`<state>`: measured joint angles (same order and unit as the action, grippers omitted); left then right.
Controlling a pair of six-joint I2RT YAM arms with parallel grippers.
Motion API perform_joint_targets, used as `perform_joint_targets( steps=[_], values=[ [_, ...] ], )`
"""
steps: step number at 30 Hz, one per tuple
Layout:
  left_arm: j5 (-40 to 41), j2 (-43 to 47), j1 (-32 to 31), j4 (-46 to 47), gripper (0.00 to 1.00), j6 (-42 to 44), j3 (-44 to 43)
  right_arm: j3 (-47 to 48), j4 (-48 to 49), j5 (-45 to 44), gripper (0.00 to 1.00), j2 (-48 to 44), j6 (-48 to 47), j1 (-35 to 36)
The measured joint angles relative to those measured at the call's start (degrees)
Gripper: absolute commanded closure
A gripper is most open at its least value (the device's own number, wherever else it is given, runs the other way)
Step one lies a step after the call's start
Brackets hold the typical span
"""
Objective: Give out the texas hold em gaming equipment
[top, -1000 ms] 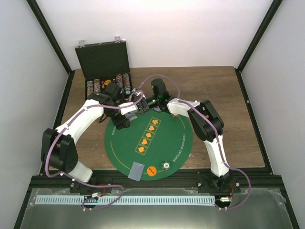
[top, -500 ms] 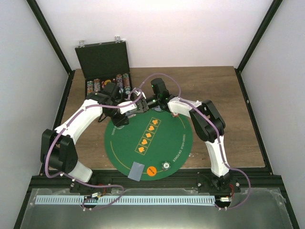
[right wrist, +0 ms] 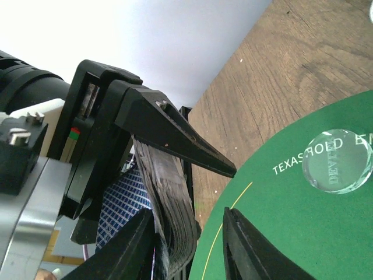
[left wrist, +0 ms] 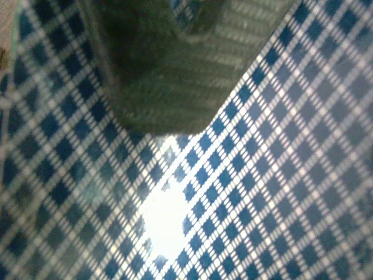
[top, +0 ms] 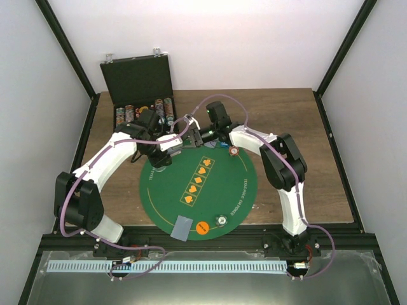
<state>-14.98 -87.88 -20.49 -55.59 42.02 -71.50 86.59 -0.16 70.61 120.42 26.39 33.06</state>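
The right wrist view shows us the clear disc (right wrist: 340, 160) on the green mat (top: 216, 184), and the pack of cards (right wrist: 172, 198) edge-on, the right pincer (right wrist: 230, 189) open around it. The left pincer (top: 169, 148) is closed on this pack at the mat's far edge. From above we count one single card (top: 183, 227), one orange disc (top: 202, 227) and one silvery disc (top: 222, 220) at the near edge, and one red-and-white disc (top: 233, 151) and one blue disc at the far edge.

One mat (top: 224, 183), one case (top: 137, 79), one deck (right wrist: 172, 204), one lone card (top: 183, 227), five loose discs (top: 202, 227).
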Motion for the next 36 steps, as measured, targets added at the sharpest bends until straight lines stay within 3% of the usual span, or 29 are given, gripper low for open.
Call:
perform_joint_targets(
  steps=[9, 13, 20, 26, 36],
  values=[
    [0.46, 0.0, 0.0, 0.15, 0.48, 0.02, 0.0, 1.09, -5.01, -0.39, 0.69, -0.42, -3.3, -0.26],
    [0.57, 0.0, 0.0, 0.31, 0.48, 0.02, 0.02, 1.77, -7.02, -0.81, 0.81, -0.7, -4.35, -0.26],
    [0.76, 0.0, 0.0, 0.96, 0.48, 0.09, 0.22, 3.08, -10.69, -3.02, 0.92, -1.38, -6.38, -0.5],
    [0.83, 0.0, 0.24, 1.07, 0.49, 0.09, 0.81, 3.08, -12.96, -3.61, 0.9, -2.03, -7.56, -1.44],
    [0.85, 0.0, 0.33, 1.09, 0.49, 0.07, 0.81, 3.45, -15.58, -4.5, 0.99, -2.67, -9.29, -2.23]
  ],
)
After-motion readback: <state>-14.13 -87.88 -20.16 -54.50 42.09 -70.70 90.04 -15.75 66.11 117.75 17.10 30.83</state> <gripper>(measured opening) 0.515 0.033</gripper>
